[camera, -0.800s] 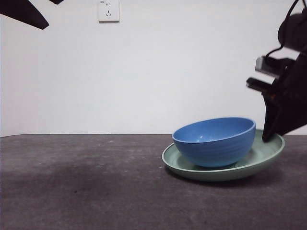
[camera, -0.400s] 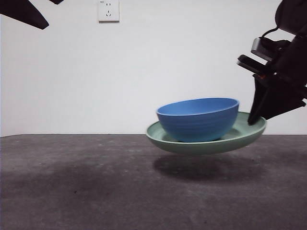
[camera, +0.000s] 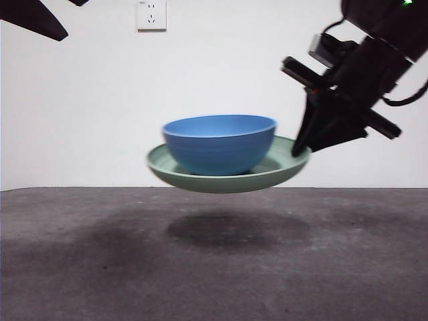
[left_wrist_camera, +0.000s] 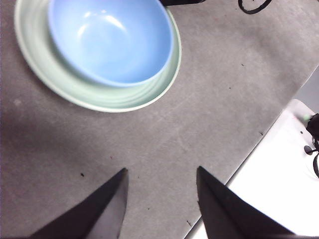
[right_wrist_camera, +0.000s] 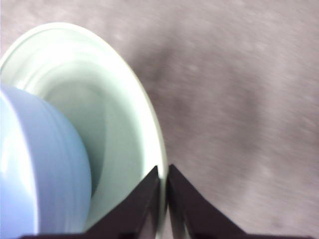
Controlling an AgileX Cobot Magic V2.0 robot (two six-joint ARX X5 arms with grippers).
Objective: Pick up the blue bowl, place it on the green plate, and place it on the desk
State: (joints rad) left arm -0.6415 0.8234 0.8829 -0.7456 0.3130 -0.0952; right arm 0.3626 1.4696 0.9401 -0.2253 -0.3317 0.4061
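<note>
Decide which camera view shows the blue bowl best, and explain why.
The front view: the bowl shows whole in profile, sitting in the plate above the desk. The left wrist view shows its inside from above, cut at the edge. The right wrist view shows only a blurred side.

- This looks like a robot test room or lab bench, not a home or a kitchen.
- A bare white wall (camera: 200,93) closes the far side, with no pictures, shelves or furniture against it.
- High on that wall, left of centre, sits a single white power socket (camera: 152,15).
- The desk (camera: 80,267) is a dark grey-brown, rough mottled slab with pale scuffs, spanning the full width.
- In the left wrist view, black cables (left_wrist_camera: 253,6) show at the top and right, and a white surface (left_wrist_camera: 279,184) borders the desk's edge.
</note>
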